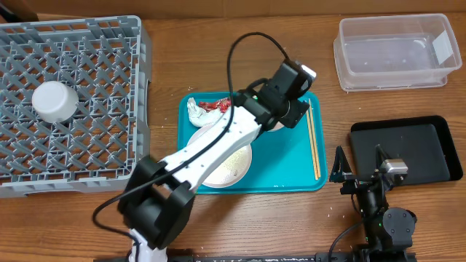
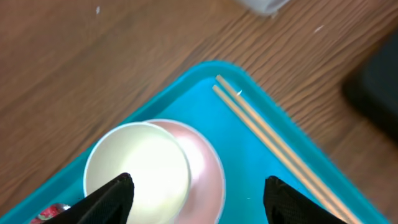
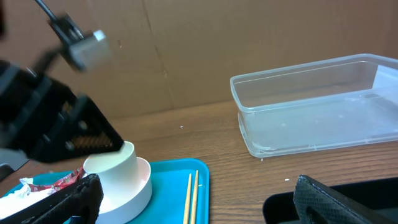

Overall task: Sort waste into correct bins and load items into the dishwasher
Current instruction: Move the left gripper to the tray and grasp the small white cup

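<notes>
Teal tray (image 1: 291, 171) in the middle of the table held what was left. The small white cup (image 2: 137, 165) stood inside a bowl (image 2: 208, 171) at the tray's far corner, with the chopsticks (image 2: 273, 143) along the edge just beside them. The plate (image 1: 234, 164), tissue (image 1: 195, 110) and red wrapper (image 1: 213, 105) lay nearer the grey rack (image 1: 73, 51), where one upturned white dish (image 1: 54, 100) already sat.

The left gripper (image 2: 198, 183) hovered over the cup with its jaws spread and nothing between them — one finger close by the cup's rim, the other well clear over bare tray. The right gripper (image 3: 199, 196) was parked by the black tray (image 1: 404, 149), wide open and empty, and the clear tub (image 1: 393, 51) lay beyond.

The risk, as I judged it, lay in the nesting. The jaws sat off-centre on the cup, so closing from there could push it sideways instead of pinching it, or catch the bowl's rim as well. Glazed walls are slick, and a shallow bite could let the cup slip on the way to the rack. A tipped bowl could also knock the chopsticks — they lay loose and would roll off the tray.
</notes>
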{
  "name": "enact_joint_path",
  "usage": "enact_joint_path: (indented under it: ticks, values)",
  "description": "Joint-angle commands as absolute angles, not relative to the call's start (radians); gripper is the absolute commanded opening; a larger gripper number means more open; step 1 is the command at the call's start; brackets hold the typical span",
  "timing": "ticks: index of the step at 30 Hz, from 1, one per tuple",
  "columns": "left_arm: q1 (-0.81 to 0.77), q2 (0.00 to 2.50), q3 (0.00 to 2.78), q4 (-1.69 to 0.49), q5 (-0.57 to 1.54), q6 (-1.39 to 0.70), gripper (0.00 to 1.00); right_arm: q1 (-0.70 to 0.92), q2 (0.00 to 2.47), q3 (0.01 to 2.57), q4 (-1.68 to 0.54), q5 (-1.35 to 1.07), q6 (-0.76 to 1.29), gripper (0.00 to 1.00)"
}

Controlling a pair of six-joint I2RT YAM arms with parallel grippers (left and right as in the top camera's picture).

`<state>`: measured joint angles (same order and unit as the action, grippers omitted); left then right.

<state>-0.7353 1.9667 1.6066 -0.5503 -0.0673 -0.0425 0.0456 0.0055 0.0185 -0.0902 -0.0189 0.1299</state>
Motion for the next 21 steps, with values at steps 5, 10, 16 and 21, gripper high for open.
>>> enact_joint_path:
  ticks: [5,10,16,21]
  values:
    - [-0.727,2.036,1.603,-0.543,-0.103,-0.037,0.61,0.044,0.003,0.008,-0.084,-0.012,0.126,1.00]
    - [-0.729,2.040,1.603,-0.546,-0.077,-0.049,0.55,0.044,0.003,0.008,-0.084,-0.012,0.126,1.00]
    - [-0.729,2.043,1.594,-0.552,-0.065,-0.049,0.46,0.044,0.003,0.008,-0.084,-0.012,0.126,1.00]
    - [-0.729,2.046,1.586,-0.566,-0.043,-0.054,0.45,0.044,0.003,0.008,-0.084,-0.012,0.126,1.00]
